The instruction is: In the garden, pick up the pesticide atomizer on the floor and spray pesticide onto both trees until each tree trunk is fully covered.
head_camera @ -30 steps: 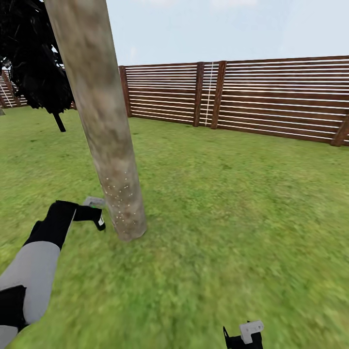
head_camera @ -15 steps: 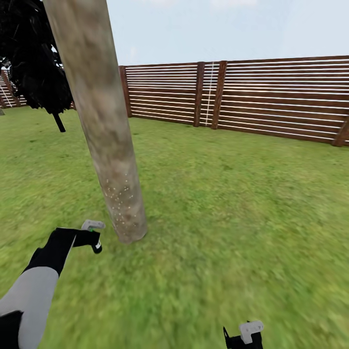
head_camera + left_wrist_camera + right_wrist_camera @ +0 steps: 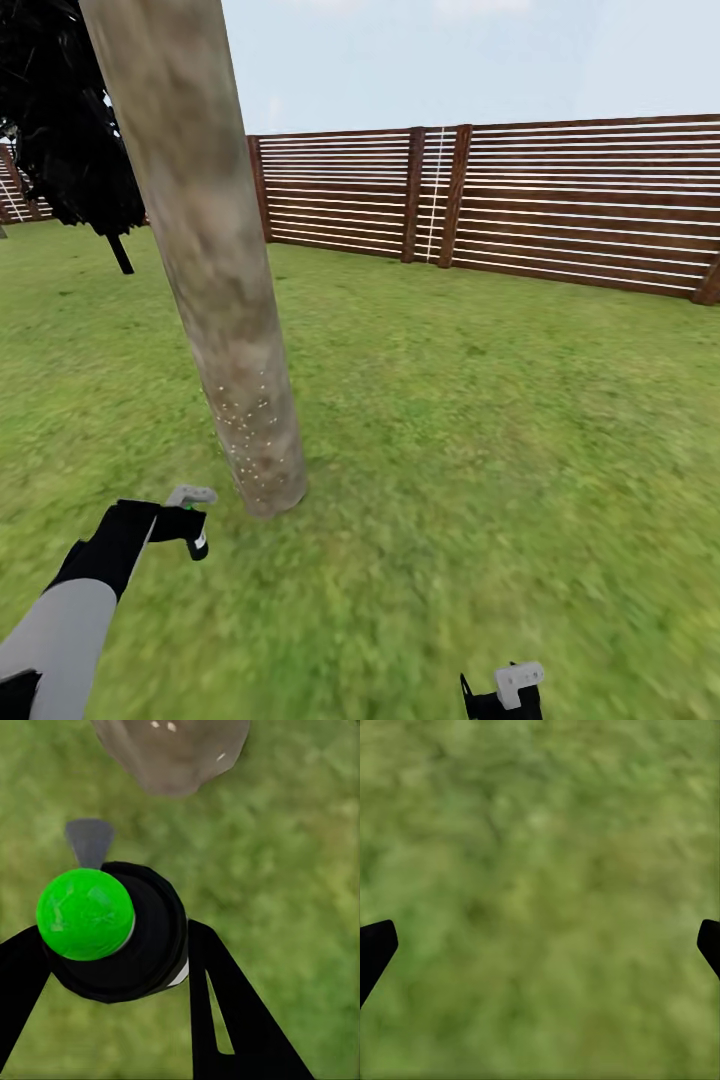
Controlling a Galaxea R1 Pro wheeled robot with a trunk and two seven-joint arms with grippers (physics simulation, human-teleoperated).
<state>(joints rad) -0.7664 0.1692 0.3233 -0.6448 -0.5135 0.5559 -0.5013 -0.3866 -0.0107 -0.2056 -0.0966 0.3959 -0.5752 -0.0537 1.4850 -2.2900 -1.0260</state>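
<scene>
Green lawn [image 3: 480,450] runs to brown slat fence [image 3: 560,200]. Pale mottled tree trunk [image 3: 215,290] rises left of centre, leaning slightly; white speckles dot its lower part. Dark cypress-like tree [image 3: 60,130] stands behind, far left. Left end effector [image 3: 192,525] low over grass just beside trunk base, clenched on pesticide atomizer [image 3: 124,934]: dark bottle, green ball at top in left wrist view, contents not visible. Right end effector [image 3: 540,941] hangs over bare grass, fingers spread wide, holding nothing.
</scene>
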